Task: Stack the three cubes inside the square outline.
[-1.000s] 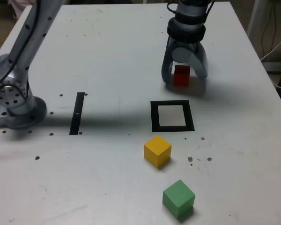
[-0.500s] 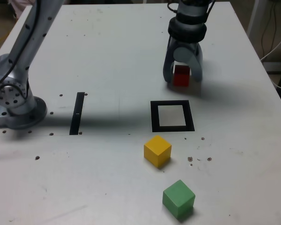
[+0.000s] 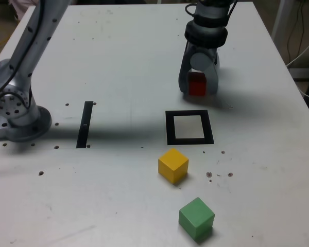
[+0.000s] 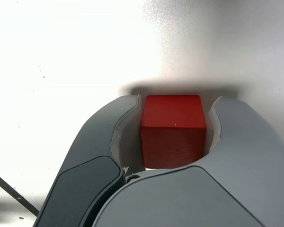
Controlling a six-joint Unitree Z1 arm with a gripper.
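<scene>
Red cube (image 3: 197,85) sits on the desk (image 3: 123,195), beyond the square outline (image 3: 171,128) in the exterior view. Pincer (image 4: 179,98) is closed down to cube width, pads on both sides; reads as gripped. Step: first pick. Next: lift straight, centre over the outline, lower flat. Yellow cube (image 3: 173,165) and green cube (image 3: 196,218) await stacking.

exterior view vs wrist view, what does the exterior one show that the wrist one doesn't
Only the exterior view shows the yellow cube, the green cube, the black square outline and the arm's base.

Only the wrist view shows the inner surfaces of the pincer's two fingers, facing the red cube from opposite sides.

Both show the red cube between those fingers, and the white tabletop.
</scene>
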